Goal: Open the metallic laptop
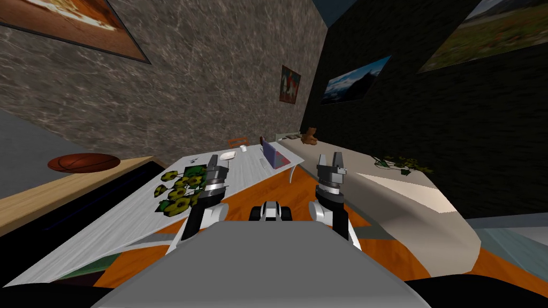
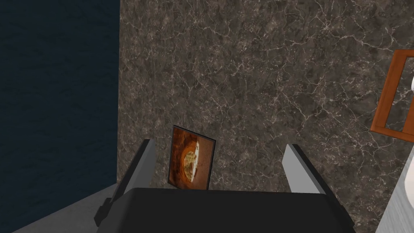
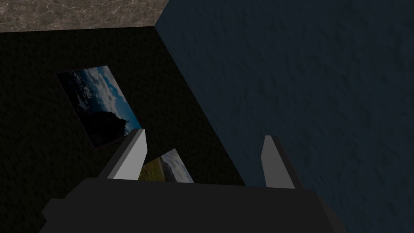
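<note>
1. Standing beside a long pale grey table [image 1: 107,224] running away ahead and to the left over an orange floor [image 1: 305,184].
2. Task's thing: laptop [image 1: 274,154], grey with a purplish face, at the far end of the table, close to its right edge, well apart from both grippers. Lid angle too small to judge.
3. Holding the left gripper [image 1: 218,162] up above the table's middle stretch, just beside a plant [image 1: 179,191] with yellow flowers. Claw released, fingers [image 2: 141,170] spread wide, nothing between them.
4. Holding the right gripper [image 1: 330,156] raised over the floor, off the table's right edge, not touching the laptop. Claw likewise released, fingers [image 3: 131,157] apart and empty.
5. On the table between plant and laptop: a flat white object [image 1: 229,155] and, just beyond it, a small white cup [image 1: 243,148].
6. Past the table's far end: an orange frame [image 1: 237,142] in front of the mottled brown wall [image 1: 214,80].
7. Off to the left: a basketball [image 1: 84,162] resting on a wooden top [image 1: 53,195].
8. Off to the right: a beige counter [image 1: 417,203] with a leafy sprig [image 1: 401,164] lying on it and a brown figure [image 1: 309,137] at its far end.
</note>
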